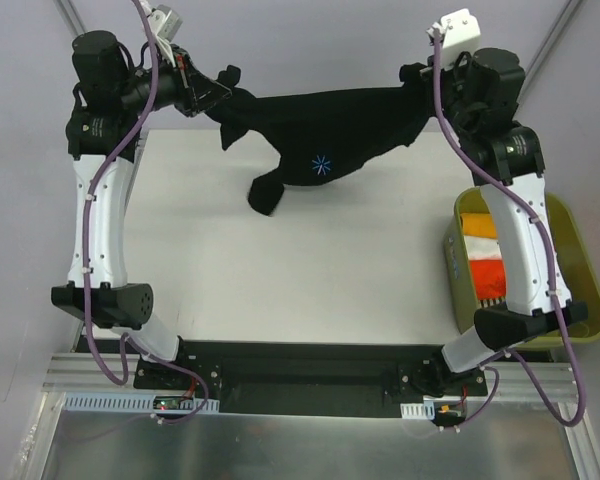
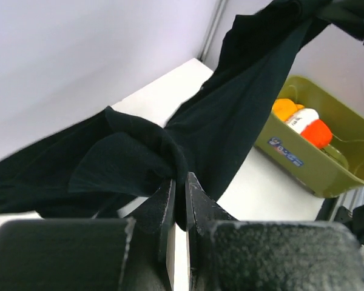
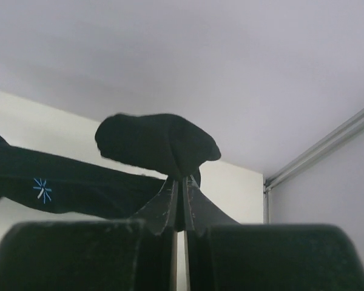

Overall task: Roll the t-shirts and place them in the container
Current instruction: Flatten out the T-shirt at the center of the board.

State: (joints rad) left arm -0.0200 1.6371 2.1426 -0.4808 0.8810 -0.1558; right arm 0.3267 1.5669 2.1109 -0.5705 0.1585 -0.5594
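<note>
White table (image 1: 310, 270) against pale walls: the black t-shirt (image 1: 330, 125) hangs stretched above the far edge.
The left gripper (image 1: 223, 88) is clenched on one bunched end and the right gripper (image 1: 412, 75) on the other. Soft matte cloth sags between them, one fold drooping toward the tabletop that spreads smooth toward the near side. A small blue starburst print (image 1: 322, 165) shows. At the right edge, an olive plastic bin (image 1: 590, 300) holds an orange bundle (image 1: 477, 225), a white bundle (image 1: 485, 249) and a red-orange bundle (image 1: 488, 275); its blue label (image 2: 285, 150) is too blurred to read.
</note>
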